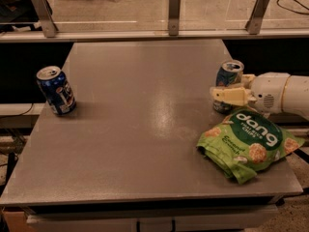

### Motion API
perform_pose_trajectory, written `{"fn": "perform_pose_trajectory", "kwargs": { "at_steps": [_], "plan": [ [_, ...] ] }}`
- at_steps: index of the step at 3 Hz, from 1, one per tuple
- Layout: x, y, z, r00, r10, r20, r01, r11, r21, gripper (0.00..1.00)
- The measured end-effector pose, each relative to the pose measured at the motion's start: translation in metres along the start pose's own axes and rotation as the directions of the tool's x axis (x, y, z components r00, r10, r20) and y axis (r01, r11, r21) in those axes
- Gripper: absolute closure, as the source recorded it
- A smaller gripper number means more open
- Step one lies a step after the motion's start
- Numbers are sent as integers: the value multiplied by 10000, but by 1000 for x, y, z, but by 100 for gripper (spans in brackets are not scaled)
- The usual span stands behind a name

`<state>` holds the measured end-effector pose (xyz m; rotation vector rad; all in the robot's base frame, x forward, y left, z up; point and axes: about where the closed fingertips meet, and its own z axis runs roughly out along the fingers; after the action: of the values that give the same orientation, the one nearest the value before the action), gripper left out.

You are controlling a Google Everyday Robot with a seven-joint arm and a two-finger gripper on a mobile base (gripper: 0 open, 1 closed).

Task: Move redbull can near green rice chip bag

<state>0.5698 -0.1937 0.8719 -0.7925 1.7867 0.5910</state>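
Observation:
The redbull can (pixel 230 74) stands upright near the table's right edge, just behind the green rice chip bag (pixel 248 141). The bag lies flat at the front right of the table, its white "dang" lettering facing up. My gripper (pixel 224 93) reaches in from the right on a white arm and is opening around the can's lower body. One cream finger (pixel 232 96) crosses the front of the can; the other is hidden behind it. The can's base sits at table level, a short gap from the bag's top edge.
A wider dark blue can (pixel 56 90) stands at the table's left edge. The grey table (pixel 140 129) ends close to the bag on the right and front. A rail with metal posts (pixel 174 12) runs along the back.

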Motion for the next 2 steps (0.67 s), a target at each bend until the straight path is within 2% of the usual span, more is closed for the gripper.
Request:
{"fn": "perform_pose_trajectory", "kwargs": {
  "at_steps": [2],
  "plan": [
    [3, 1, -5, 10000, 2, 83, -2, 10000, -60, 13]
  ]
}}
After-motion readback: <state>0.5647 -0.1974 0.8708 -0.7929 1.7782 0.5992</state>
